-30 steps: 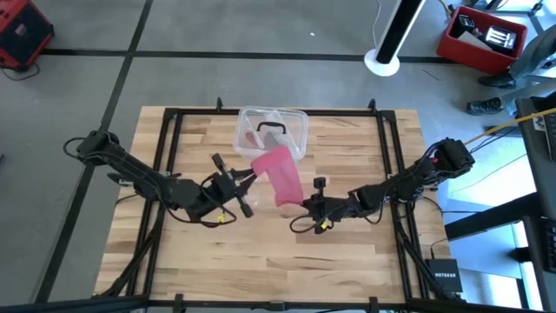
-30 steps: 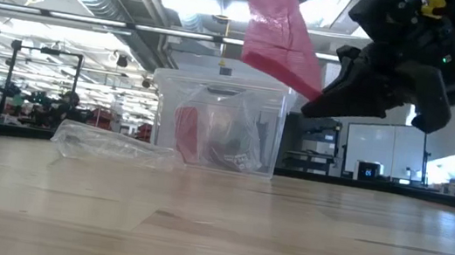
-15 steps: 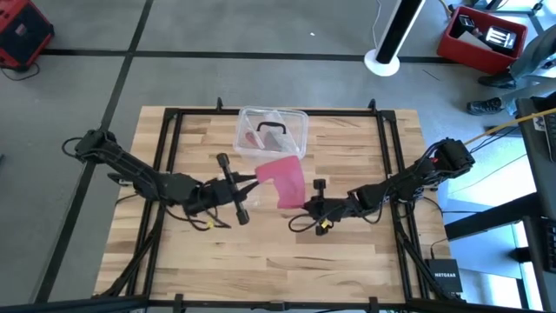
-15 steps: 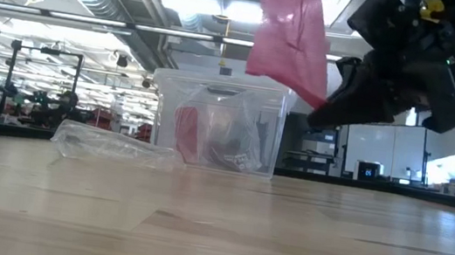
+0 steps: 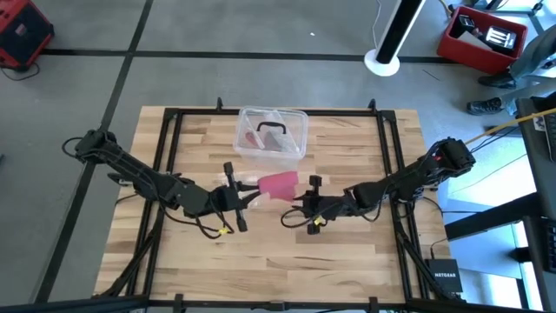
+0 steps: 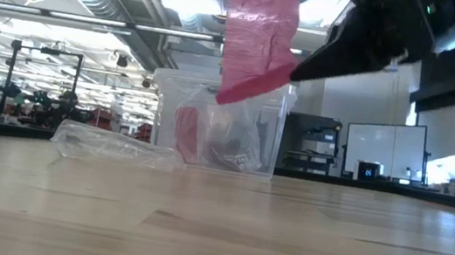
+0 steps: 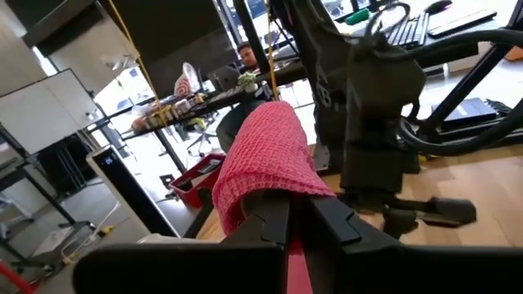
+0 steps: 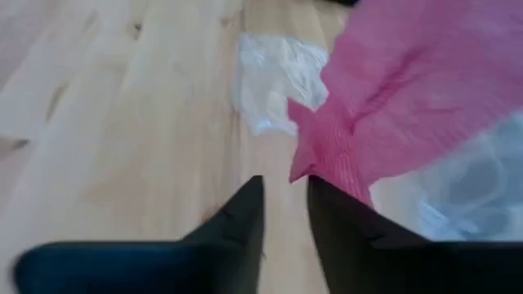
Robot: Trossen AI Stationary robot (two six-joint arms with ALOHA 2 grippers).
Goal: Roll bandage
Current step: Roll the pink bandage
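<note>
The pink bandage (image 5: 278, 184) hangs in the air over the table's middle, between my two grippers. My left gripper (image 5: 252, 191) is shut on its upper end. In the low view the strip (image 6: 260, 35) hangs down in front of the clear box, and its loose lower end (image 6: 230, 93) is well clear of the table. My right gripper (image 8: 284, 200) stands just right of the strip, open by a narrow gap with nothing between its fingers. The bandage's free corner (image 8: 309, 159) lies just past its fingertips. My left gripper pinches the bandage's upper end (image 7: 274, 184) between its two fingers, where the fabric curves over the fingertips in a rounded fold. The fingers lie about level, pointing toward the table's right. The rest of the strip hangs slack below, clear of the table.
A clear plastic box (image 5: 272, 132) with items inside stands at the far middle. A crumpled clear wrapper (image 6: 115, 144) lies on the table beside it. Black frame rails (image 5: 165, 156) run along the table's edges. Bare wood lies toward the near edge.
My right gripper has opened, let go of the bandage's lower corner and risen a little. My left gripper has rolled its wrist. The strip, before drawn out slanting between both grippers, now hangs loose from the left gripper alone and looks shorter from above.
</note>
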